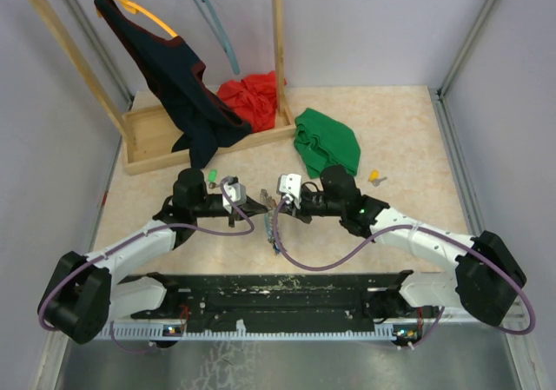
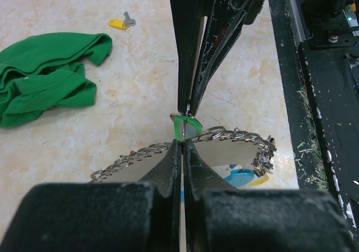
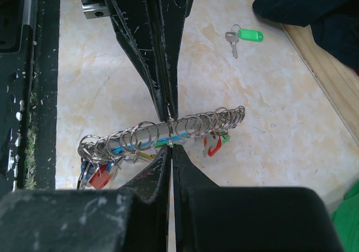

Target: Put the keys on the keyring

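Note:
The keyring (image 1: pixel 274 230) hangs above the table between my two grippers, which meet tip to tip. My left gripper (image 2: pixel 183 143) is shut on the keyring's wire (image 2: pixel 230 135), which carries several small rings and coloured tags. My right gripper (image 3: pixel 170 149) is shut on a green-tagged key (image 2: pixel 187 126) pressed against the keyring (image 3: pixel 190 126). Another green-tagged key (image 3: pixel 245 36) lies on the table, also seen in the top view (image 1: pixel 211 176). A yellow-tagged key (image 1: pixel 375 178) lies at the right, also in the left wrist view (image 2: pixel 120 23).
A green cloth (image 1: pixel 327 142) lies behind the right arm. A wooden rack (image 1: pixel 204 136) at the back left holds a dark garment (image 1: pixel 178 77) and a red cloth (image 1: pixel 252 96). A black rail (image 1: pixel 278 290) runs along the near edge.

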